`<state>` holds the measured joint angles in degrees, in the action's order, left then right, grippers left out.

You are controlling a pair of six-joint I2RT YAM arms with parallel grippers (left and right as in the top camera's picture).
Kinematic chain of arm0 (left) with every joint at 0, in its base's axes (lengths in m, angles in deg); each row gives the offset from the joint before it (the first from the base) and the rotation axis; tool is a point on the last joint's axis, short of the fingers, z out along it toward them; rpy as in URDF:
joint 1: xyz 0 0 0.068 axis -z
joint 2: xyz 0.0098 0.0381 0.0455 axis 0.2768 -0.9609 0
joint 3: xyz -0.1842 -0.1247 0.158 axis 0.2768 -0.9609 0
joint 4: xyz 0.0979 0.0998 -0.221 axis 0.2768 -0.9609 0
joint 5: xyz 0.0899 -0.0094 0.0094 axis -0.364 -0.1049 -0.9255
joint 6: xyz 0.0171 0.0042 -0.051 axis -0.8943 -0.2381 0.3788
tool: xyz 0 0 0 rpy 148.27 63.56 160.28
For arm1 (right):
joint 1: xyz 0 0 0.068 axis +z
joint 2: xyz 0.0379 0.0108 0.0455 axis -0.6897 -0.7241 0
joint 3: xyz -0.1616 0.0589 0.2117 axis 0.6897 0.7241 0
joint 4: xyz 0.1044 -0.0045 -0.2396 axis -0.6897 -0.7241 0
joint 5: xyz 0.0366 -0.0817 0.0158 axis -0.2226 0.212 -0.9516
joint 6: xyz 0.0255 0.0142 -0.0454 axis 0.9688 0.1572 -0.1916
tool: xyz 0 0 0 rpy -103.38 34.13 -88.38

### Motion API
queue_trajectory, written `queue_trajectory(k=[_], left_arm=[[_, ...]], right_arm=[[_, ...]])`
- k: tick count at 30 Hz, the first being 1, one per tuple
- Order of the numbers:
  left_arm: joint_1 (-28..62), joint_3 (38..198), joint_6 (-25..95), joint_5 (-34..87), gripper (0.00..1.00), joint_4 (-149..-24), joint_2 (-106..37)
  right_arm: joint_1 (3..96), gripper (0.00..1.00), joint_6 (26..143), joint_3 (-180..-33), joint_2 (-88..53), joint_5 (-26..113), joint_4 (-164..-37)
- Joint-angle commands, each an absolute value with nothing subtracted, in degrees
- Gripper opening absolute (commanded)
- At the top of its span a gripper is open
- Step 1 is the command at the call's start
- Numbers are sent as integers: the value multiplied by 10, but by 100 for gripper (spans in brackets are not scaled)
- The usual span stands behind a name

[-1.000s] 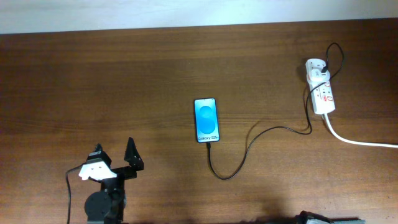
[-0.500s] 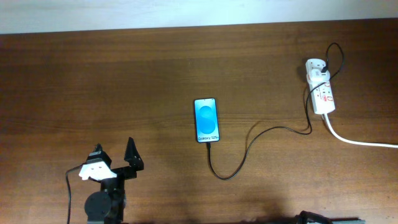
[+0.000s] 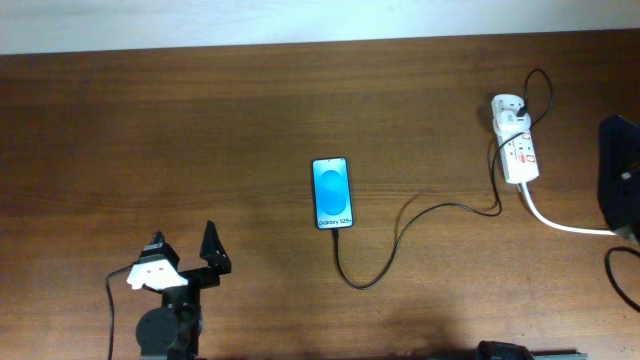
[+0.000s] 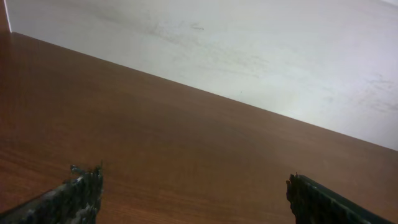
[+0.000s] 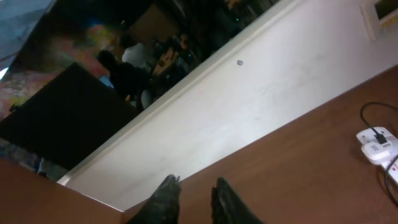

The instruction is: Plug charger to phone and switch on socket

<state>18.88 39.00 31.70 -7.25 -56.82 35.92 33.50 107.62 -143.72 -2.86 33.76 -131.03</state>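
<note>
The right gripper (image 5: 189,202) has its two fingers (image 5: 165,200) drawn close with a thin gap between them and nothing in it; its wrist view looks across bare wood toward the socket (image 5: 376,146). From overhead only a dark piece of that arm shows, cut off at the frame edge, well to the right of the phone (image 3: 333,193) and beyond the socket (image 3: 515,140). The left gripper (image 3: 184,248) is spread wide and empty, below and well to the left of the phone. The phone lies face up mid-table, screen lit blue. The charger (image 3: 400,225) loops from the phone's lower edge out to the right, up to its white plug (image 3: 508,108) seated in the socket. The connector seems to meet the phone's port, so plugging in looks done, though the tip is too small to be sure. What likely remains is the switch. Its position cannot be read at this size.
</note>
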Motion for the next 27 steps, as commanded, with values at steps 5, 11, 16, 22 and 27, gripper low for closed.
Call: queue_trajectory(k=[5,11,16,22,27], left_arm=[[185,387,306,-68,99,-568,365],[185,387,253,-73,99,-568,365],[185,387,153,-73,99,-568,365],[185,387,153,-73,99,-568,365],[185,387,153,-73,99,-568,365]], right_arm=[[372,29,1047,-1437,52,388,-1280],[372,30,1046,-1437,92,397,-1261],[372,34,1047,-1437,101,397,-1256],[372,34,1047,-1437,153,397,-1244],[372,39,1046,-1434,231,397,-1249]])
